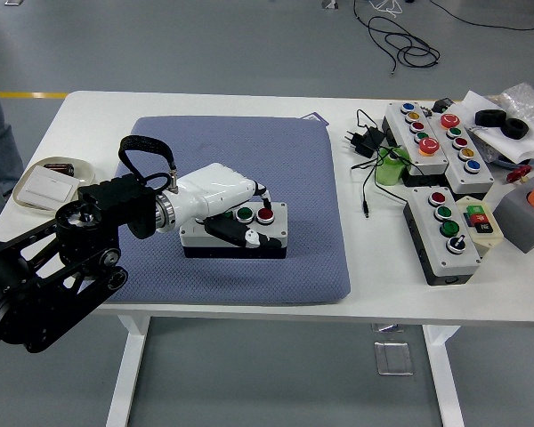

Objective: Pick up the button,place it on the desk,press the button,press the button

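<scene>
A grey three-button box (pixel 278 235) lies on the blue mat (pixel 231 151) in the middle of the table. My left hand (pixel 254 219), white with black fingertips, reaches over the box's left half. One finger rests on or just above the red button (pixel 267 214) at the box's right end. The thumb (pixel 234 234) lies along the box's front edge. A green button (pixel 245 214) shows beside the red one; the leftmost button is hidden under the hand. The hand grips nothing. My right arm is out of view.
Two larger button boxes (pixel 432 133) (pixel 445 233) stand at the right, with a black charger and cable (pixel 365 142) beside them. A white tray (pixel 46 183) sits at the left edge. A grey block with an orange object (pixel 532 206) is at the far right.
</scene>
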`<state>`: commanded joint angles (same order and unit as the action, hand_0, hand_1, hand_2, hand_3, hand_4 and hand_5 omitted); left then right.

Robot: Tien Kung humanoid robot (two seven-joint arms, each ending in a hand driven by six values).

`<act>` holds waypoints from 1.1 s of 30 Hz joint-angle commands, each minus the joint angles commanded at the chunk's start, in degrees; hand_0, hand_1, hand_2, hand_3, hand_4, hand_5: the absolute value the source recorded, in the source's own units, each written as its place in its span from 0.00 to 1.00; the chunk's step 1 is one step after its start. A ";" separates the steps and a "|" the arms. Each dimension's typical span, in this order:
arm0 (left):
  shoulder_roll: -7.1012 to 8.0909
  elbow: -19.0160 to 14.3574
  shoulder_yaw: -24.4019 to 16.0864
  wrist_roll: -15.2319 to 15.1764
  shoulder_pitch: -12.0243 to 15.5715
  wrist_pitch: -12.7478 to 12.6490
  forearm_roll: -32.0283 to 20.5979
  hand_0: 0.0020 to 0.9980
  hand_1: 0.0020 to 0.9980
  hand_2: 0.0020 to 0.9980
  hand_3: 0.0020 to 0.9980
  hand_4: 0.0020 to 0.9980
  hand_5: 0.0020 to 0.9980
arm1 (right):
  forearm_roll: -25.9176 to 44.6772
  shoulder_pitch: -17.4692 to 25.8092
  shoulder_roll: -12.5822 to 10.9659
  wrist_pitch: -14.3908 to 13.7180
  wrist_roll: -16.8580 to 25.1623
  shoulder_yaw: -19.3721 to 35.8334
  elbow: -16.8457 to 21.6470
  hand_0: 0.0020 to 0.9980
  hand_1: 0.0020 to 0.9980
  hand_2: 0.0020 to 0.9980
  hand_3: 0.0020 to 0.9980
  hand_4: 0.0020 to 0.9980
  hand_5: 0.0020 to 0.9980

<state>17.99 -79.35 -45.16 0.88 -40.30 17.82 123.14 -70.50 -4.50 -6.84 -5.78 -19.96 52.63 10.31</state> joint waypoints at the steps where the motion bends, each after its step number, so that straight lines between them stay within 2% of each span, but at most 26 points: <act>1: -0.09 0.23 -0.03 0.00 -0.07 -0.04 0.01 0.03 0.00 0.00 0.70 0.95 1.00 | 0.06 0.00 0.00 -0.01 0.01 -0.02 0.00 0.65 0.47 0.62 0.56 0.30 0.22; 33: -0.52 4.00 3.30 0.12 -0.20 1.28 0.12 0.02 0.00 0.00 0.71 0.95 1.00 | -0.30 -0.20 0.03 0.01 -0.06 0.29 0.00 0.65 0.47 0.62 0.56 0.30 0.22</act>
<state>17.48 -75.35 -41.86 1.01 -40.50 19.10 123.26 -70.80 -4.70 -6.80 -5.76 -20.02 52.92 10.31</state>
